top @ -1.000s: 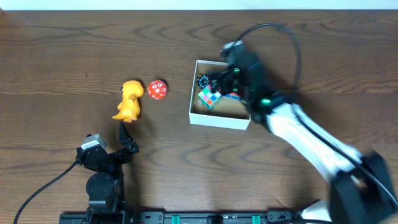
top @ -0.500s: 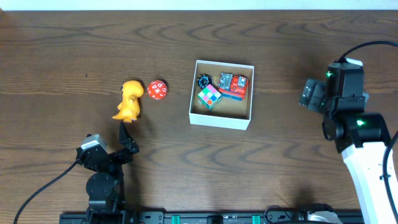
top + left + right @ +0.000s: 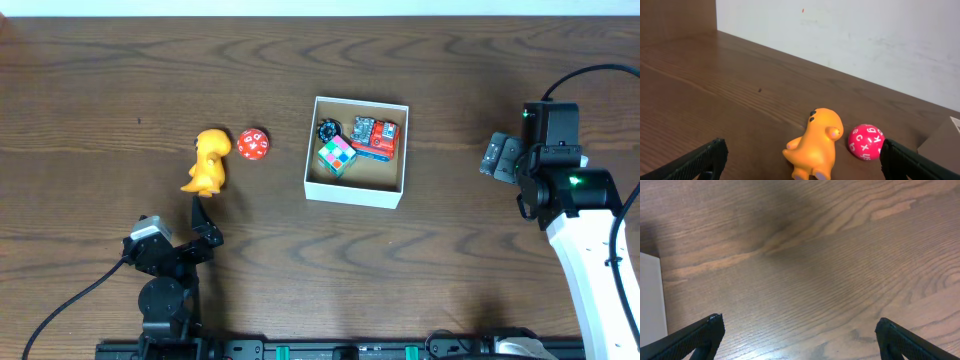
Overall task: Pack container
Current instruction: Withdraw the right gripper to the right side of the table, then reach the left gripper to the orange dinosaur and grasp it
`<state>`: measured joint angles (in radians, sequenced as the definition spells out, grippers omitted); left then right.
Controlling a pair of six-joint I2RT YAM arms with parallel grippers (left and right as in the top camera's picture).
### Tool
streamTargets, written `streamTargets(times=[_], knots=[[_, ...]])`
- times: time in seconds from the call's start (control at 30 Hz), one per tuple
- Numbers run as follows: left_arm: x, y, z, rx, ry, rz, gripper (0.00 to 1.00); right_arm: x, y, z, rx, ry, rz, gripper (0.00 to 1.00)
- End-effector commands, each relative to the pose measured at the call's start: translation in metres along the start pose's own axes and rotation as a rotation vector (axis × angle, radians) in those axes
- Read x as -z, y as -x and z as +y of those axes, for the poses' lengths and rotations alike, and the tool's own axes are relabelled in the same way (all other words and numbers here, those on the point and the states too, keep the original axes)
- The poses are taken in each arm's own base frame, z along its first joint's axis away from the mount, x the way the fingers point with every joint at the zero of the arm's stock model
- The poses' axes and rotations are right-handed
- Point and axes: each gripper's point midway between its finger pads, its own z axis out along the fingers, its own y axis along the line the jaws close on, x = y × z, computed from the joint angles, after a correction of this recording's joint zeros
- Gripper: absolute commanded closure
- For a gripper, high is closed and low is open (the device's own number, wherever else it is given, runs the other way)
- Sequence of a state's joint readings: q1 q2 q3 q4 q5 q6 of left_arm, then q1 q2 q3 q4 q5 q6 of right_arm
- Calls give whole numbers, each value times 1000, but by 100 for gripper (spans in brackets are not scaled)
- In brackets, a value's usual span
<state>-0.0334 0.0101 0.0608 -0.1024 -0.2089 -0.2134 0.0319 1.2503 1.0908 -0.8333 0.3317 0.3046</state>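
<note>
Pulled back from the box (image 3: pixel 352 193), your right gripper (image 3: pixel 497 158) sits well right of it, fingers wide, empty; left gripper (image 3: pixel 206 223) likewise wide, empty.

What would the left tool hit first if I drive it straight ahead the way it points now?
Most likely the white wall behind the table, passing above the yellow-orange dinosaur toy, which is almost centred ahead of the open left tool. The red ball with white letters lies right of that line. Depth is unclear from these views.

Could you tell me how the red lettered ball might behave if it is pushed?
The red ball looks nearly round, so it would probably roll across the smooth table. Being small, it seems light and may slip out of a pinch.
</note>
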Motion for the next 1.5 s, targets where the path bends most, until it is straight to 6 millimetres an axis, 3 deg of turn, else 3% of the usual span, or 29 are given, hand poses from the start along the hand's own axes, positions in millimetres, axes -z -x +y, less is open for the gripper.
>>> streamTargets(times=[0.0,0.17,0.3,0.4,0.6,0.73,0.93,1.0,1.17,1.27,1.47], knots=[[-2,-12,4,1,12,22,2,-1,0,-2,-21,-5,3,1],[-3,-6,2,12,1,-3,2,-1,0,-2,-21,-5,3,1],[1,-5,-28,3,-166,17,2,-1,0,-2,-21,-5,3,1],[5,-5,-38,-8,-217,55,2,-1,0,-2,-21,-5,3,1],[4,25,-39,-81,-152,152,2,-1,0,-2,-21,-5,3,1],[-15,47,-48,-146,-96,312,2,-1,0,-2,-21,-5,3,1],[-57,52,-61,-266,-22,688,2,-1,0,-2,-21,-5,3,1],[-81,55,-68,-275,-10,747,2,-1,0,-2,-21,-5,3,1],[-110,33,-69,-324,7,845,2,-1,0,-2,-21,-4,3,1],[-107,8,-61,-429,-17,948,2,-1,0,-2,-21,-5,3,1],[-100,-25,-50,-446,4,1082,2,-1,0,-2,-21,-5,3,1]])
